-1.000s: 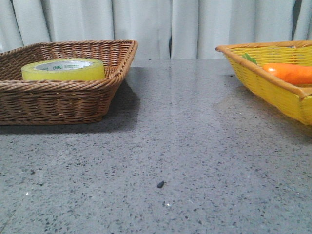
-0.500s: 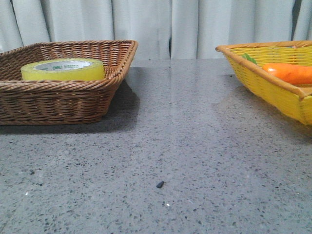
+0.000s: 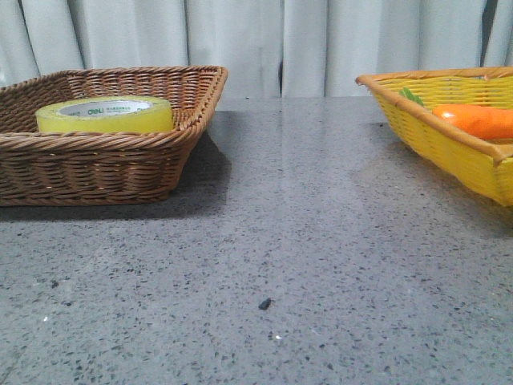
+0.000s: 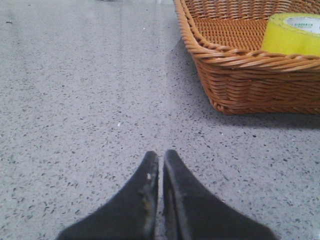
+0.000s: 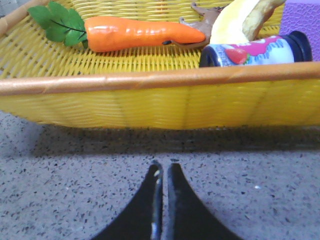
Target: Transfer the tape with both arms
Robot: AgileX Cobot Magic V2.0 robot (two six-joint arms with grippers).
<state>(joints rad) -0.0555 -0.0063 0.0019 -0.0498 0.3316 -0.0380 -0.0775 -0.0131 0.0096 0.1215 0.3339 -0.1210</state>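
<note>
The tape, a wide translucent yellow roll with a white core and green print, lies flat in the brown wicker basket at the left. It also shows in the left wrist view. My left gripper is shut and empty, low over the grey table, short of the brown basket. My right gripper is shut and empty, just in front of the yellow basket. Neither gripper shows in the front view.
The yellow basket at the right holds an orange toy carrot with green leaves, a banana and a small can. A small dark speck lies on the table. Grey curtains hang behind.
</note>
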